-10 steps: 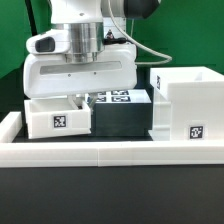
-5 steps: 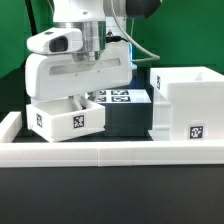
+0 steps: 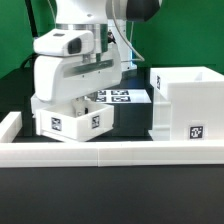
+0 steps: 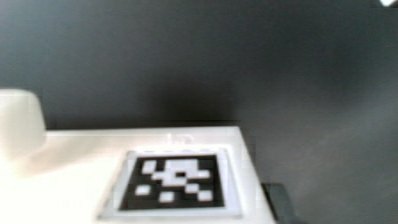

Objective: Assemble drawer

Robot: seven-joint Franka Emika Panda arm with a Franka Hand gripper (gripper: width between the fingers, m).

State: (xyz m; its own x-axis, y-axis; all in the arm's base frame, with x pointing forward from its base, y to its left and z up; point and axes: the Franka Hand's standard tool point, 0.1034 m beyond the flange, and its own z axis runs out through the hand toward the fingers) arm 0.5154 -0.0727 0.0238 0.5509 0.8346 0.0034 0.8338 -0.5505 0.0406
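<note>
My gripper [image 3: 84, 100] reaches down into a small white drawer tray [image 3: 62, 110] at the exterior view's left, and a finger shows inside it below the hand. The tray is turned corner-on and shows two tagged faces. It has turned with the hand, so the gripper looks shut on it. The tall white housing [image 3: 186, 100] stands at the right with a tag on its front, apart from the tray. The wrist view shows the tray's white face [image 4: 80, 165] and its tag [image 4: 175, 183] up close over the dark table. A second white tray shows partly behind the first.
The marker board [image 3: 121, 97] lies on the black table between the tray and the housing. The long low white wall [image 3: 110, 152] runs along the front. A rounded white part [image 4: 15, 122] shows at the edge of the wrist view.
The hand and the tray have turned together. The tray first showed one tagged face square-on and now shows two faces. It has also shifted slightly toward the exterior view's right. The housing has not moved.
</note>
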